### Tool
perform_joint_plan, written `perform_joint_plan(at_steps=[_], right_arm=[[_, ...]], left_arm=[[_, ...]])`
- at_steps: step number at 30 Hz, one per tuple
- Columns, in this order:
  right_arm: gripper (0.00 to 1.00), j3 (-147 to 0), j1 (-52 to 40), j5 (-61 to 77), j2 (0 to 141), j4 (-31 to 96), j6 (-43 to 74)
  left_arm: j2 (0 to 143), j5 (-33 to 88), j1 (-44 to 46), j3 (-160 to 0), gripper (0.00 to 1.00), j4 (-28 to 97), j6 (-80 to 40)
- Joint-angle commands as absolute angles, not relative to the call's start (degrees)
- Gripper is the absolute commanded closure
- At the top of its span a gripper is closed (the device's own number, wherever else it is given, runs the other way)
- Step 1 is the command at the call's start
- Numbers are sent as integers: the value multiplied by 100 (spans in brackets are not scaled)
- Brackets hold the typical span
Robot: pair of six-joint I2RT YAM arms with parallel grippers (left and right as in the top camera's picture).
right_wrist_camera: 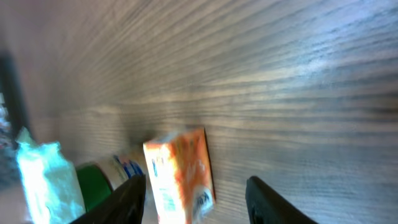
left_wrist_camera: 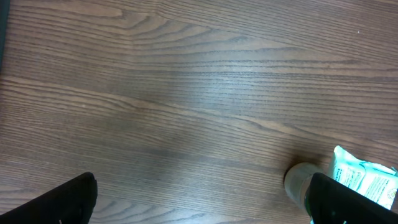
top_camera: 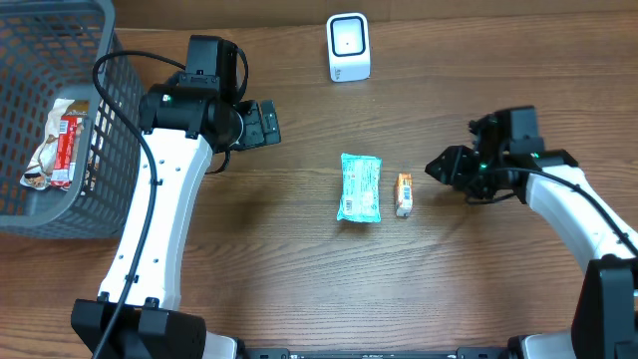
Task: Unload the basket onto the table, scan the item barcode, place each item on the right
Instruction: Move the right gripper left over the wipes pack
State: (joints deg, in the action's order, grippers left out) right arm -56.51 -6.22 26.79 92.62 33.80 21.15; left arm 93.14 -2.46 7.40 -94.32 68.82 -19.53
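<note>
Hovering near the small orange carton [top_camera: 404,194] on the wooden tabletop [top_camera: 299,259], the right gripper [top_camera: 444,166] stood released, empty, like the left gripper [top_camera: 267,122]. Grasping seemed pending; next it needed closing squarely around the carton.

No legible text on the teal packet [top_camera: 359,187], orange box [top_camera: 404,193] or scanner [top_camera: 348,47]

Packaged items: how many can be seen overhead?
At least 4: a teal packet mid-table, a small orange item just right of it, and a red package and a white-and-brown packet inside the basket at left. The basket may hide more.
</note>
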Motion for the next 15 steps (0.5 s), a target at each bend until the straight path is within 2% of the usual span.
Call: perform_joint_plan(at_steps=[1,9,15], right_arm=[[46,-6093,-1188,1553,9144,3732,1463],[37,-6147,-2397,143,9153,3824,1498],[33,-6147,-2847,-495,9157,3804,1520]], left_arm=[[9290,-318,753,-9498,0,6875,-1973],[9290,-318,753,-9498,0,6875,-1973],[9290,-318,753,-9498,0,6875,-1973]])
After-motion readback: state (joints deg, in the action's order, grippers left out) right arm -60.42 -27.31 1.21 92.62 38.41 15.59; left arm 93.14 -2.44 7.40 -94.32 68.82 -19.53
